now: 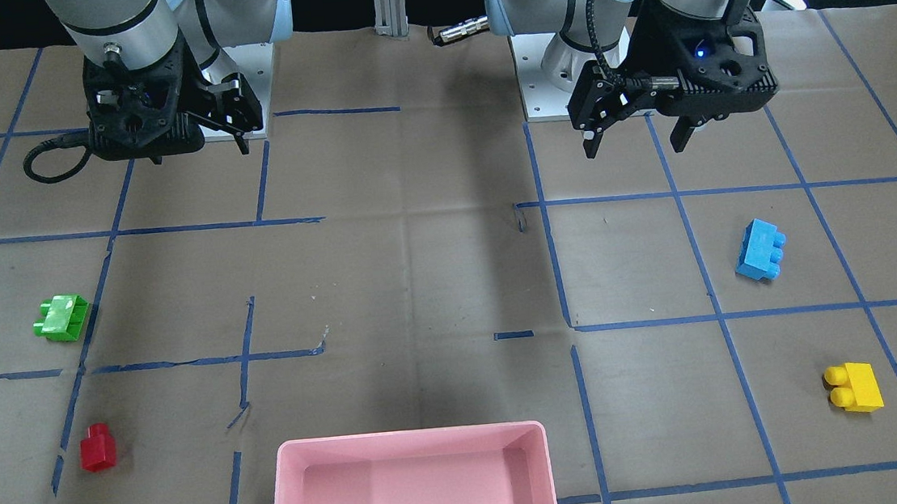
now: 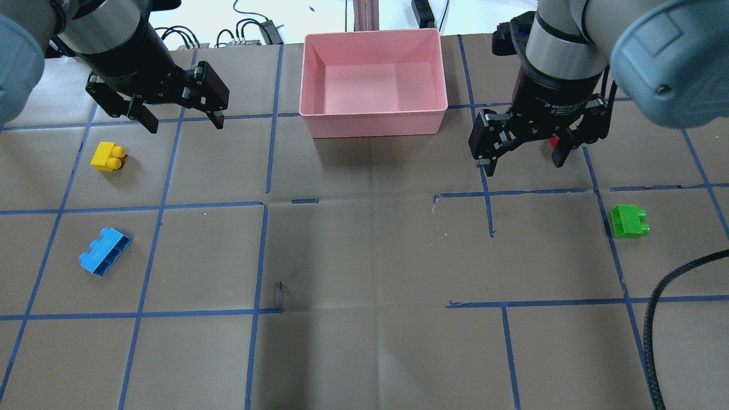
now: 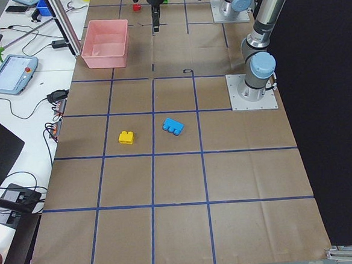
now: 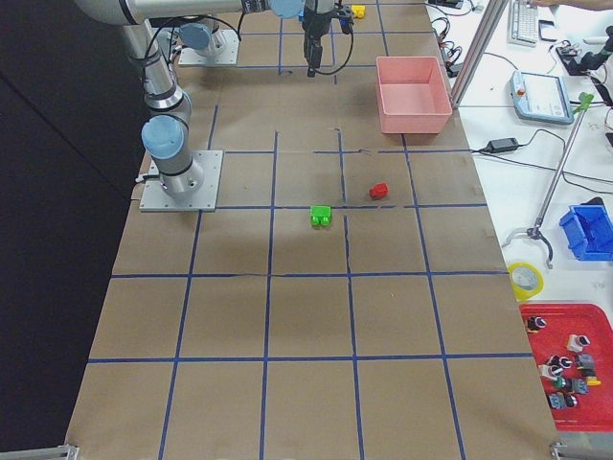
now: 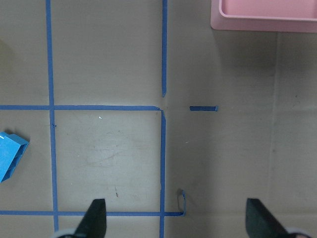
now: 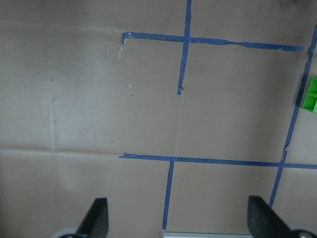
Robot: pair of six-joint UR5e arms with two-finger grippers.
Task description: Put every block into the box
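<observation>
- Pink box (image 2: 373,122): betw. the two grippers in the overhead view, well apart from both sets of fingers, nothing in it.
- L gripper (image 2: 185,124): fingers wide, nothing betw. them, hanging above the table (image 2: 364,256).
- Yellow block (image 2: 107,156): near the L fingers, on the side of them away from the robot and a bit outward, lying w/ studs sideways.
- Blue block (image 2: 105,251): nearer the L fingers, also outward, closer to the robot. Only its corner shows at the L wrist cam's left edge.
- R gripper (image 2: 525,165): fingers wide, empty, also off the table.
- Red block (image 1: 97,447): beyond the R fingers, away from the robot. Overhead shows just a sliver by one finger.
- Green block (image 2: 629,221): outward of the R fingers, nearer the robot, clipped at the R wrist cam's right edge.
- All 4 blocks lie on the table, none in the box.
</observation>
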